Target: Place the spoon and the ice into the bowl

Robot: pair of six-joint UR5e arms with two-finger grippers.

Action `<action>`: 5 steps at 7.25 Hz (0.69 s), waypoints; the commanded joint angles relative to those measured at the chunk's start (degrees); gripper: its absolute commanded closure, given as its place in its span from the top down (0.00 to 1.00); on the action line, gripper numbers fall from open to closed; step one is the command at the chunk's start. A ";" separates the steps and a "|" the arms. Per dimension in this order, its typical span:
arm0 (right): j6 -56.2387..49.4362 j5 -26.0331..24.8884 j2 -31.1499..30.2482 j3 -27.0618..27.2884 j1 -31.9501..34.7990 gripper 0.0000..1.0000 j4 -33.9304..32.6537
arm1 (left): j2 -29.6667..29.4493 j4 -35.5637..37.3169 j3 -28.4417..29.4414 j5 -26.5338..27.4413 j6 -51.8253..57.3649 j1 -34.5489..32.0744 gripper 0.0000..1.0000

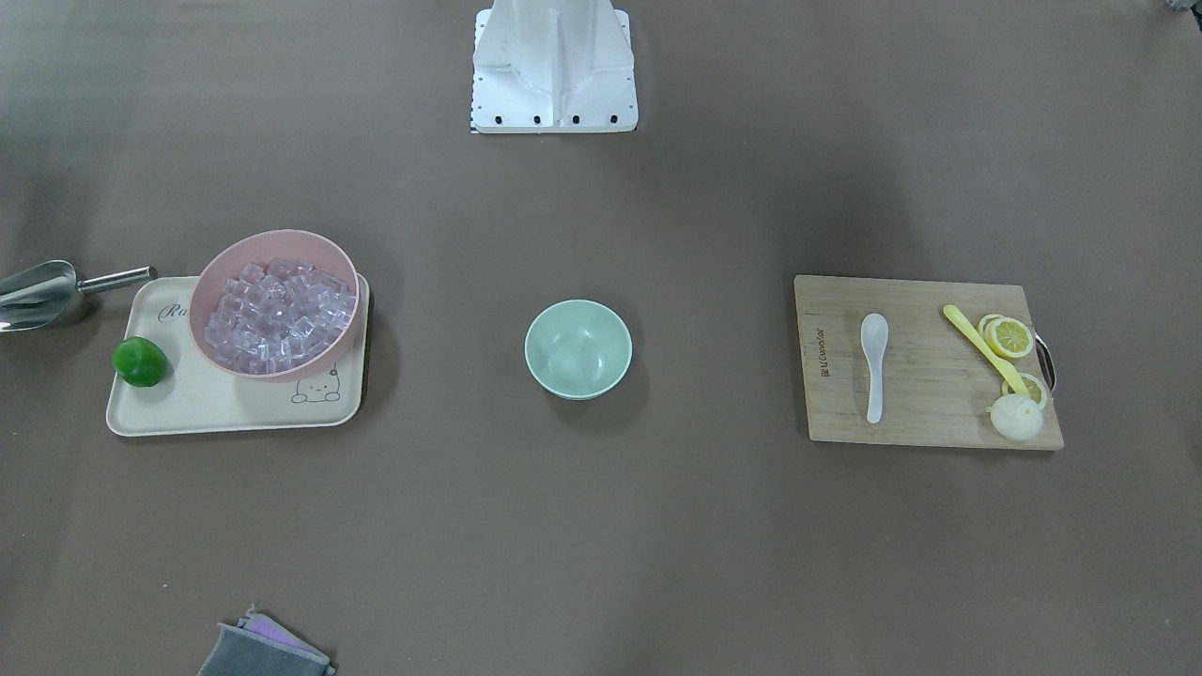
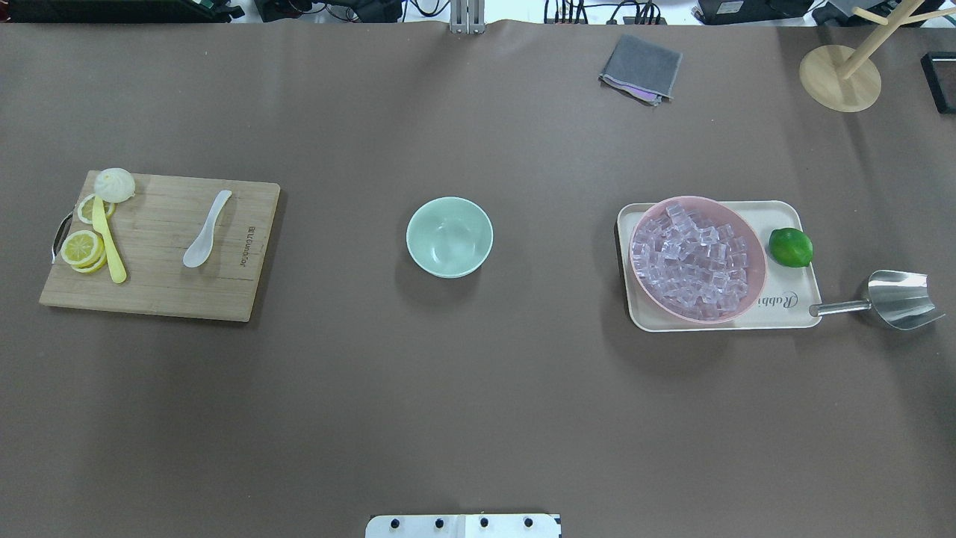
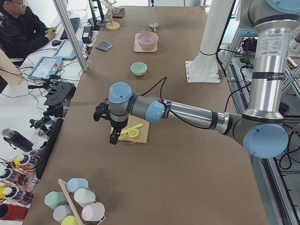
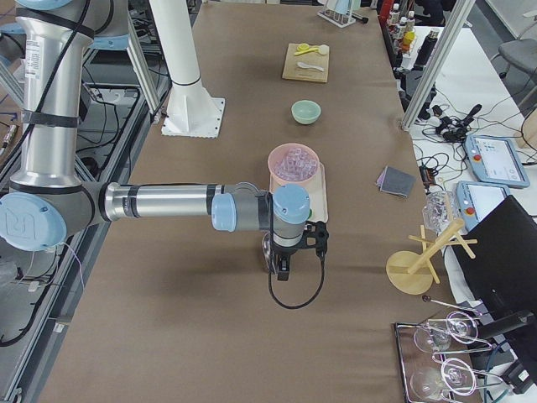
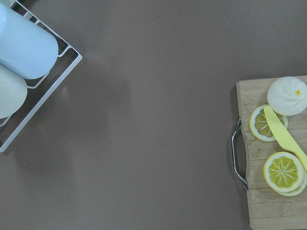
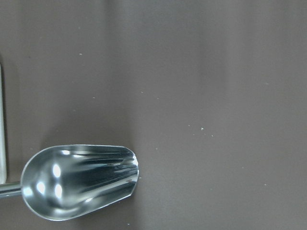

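The white spoon [image 1: 874,361] lies on a wooden cutting board [image 1: 925,404]; it also shows in the overhead view [image 2: 207,239]. The mint-green bowl [image 1: 577,349] stands empty at the table's middle. Clear pinkish ice cubes [image 1: 280,314] fill a pink bowl [image 1: 272,237]. My left gripper [image 3: 112,138] hangs over the table beyond the board's handle end, away from the spoon. My right gripper [image 4: 281,269] hangs above the steel scoop [image 6: 79,179], beyond the tray. I cannot tell whether either gripper is open or shut.
The pink bowl and a green lime [image 1: 141,361] sit on a cream tray [image 1: 235,413]. A yellow utensil [image 1: 981,347], lemon slices [image 1: 1009,336] and a white bun [image 1: 1016,416] lie on the board. A grey cloth [image 2: 641,67] and a wooden stand [image 2: 840,78] are at the far side.
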 commanded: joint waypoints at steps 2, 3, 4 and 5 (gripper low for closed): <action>-0.07 0.93 3.96 1.34 -0.28 1.00 0.01 | -2.01 -8.26 -1.18 -0.45 -16.24 8.50 0.98; -0.07 1.02 4.23 0.82 -0.28 1.00 0.10 | -3.33 -11.67 -1.19 -0.18 -24.84 12.38 0.98; -0.07 1.02 4.14 0.99 -0.28 1.00 0.10 | -3.86 -16.84 -1.10 5.13 -32.32 17.47 0.98; -0.07 1.20 4.06 0.81 -0.28 1.00 0.01 | -3.96 -19.41 -0.49 13.01 -35.70 23.87 0.98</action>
